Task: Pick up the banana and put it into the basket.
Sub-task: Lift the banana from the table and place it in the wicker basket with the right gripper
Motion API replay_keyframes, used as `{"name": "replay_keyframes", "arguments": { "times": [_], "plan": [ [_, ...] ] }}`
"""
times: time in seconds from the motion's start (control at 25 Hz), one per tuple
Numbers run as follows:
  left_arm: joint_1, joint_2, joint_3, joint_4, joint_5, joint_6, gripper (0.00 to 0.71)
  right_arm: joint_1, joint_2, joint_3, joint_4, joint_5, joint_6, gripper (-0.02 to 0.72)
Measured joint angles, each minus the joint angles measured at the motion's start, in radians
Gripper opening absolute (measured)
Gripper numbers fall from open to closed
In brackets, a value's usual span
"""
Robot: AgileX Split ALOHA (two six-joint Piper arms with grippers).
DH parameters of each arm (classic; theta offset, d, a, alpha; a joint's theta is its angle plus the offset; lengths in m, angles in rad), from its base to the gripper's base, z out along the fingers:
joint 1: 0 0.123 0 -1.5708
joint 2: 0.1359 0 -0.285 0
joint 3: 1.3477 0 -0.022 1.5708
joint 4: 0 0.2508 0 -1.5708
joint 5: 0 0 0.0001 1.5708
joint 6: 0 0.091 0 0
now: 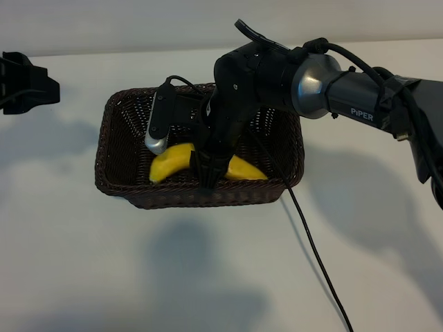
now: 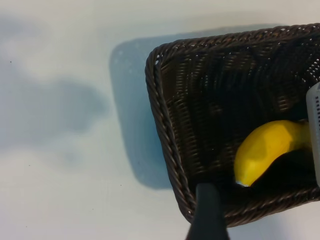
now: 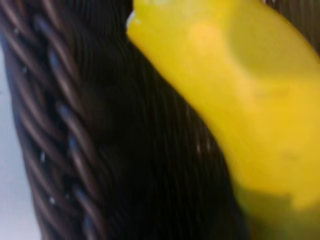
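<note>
The basket (image 1: 201, 197) sits on the white table (image 1: 208, 277), about in the middle. The banana (image 1: 172, 162) lies inside it, along the basket's front wall, with its curve humped up. The right gripper (image 1: 211, 176) reaches down into the basket and sits right over the middle of the banana. I cannot tell if its jaws are squeezing the banana or have let go. Far back, at the table's left edge, the left gripper (image 1: 24, 86) waits, parked, its jaws let loose with nothing in them.
</note>
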State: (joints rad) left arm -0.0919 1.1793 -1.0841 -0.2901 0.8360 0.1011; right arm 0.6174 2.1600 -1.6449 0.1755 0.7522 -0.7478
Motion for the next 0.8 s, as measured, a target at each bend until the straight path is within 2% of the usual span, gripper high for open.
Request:
{"name": "replay_keyframes", "arguments": {
  "times": [0.12, 0.2, 0.4, 0.8],
  "plan": [
    [0.000, 0.000, 0.000, 0.000, 0.000, 0.000, 0.563, 0.000, -0.001, 0.000, 0.000, 0.009, 0.002, 0.533],
    [0.000, 0.000, 0.000, 0.000, 0.000, 0.000, 0.563, 0.000, -0.004, 0.000, 0.000, 0.016, 0.003, 0.560],
    [0.000, 0.000, 0.000, 0.000, 0.001, 0.000, 0.563, 0.000, -0.019, -0.001, 0.000, 0.019, 0.009, 0.572],
    [0.000, 0.000, 0.000, 0.000, 0.001, 0.001, 0.563, 0.000, -0.056, -0.029, -0.026, 0.053, 0.072, 0.577]
  ]
}}
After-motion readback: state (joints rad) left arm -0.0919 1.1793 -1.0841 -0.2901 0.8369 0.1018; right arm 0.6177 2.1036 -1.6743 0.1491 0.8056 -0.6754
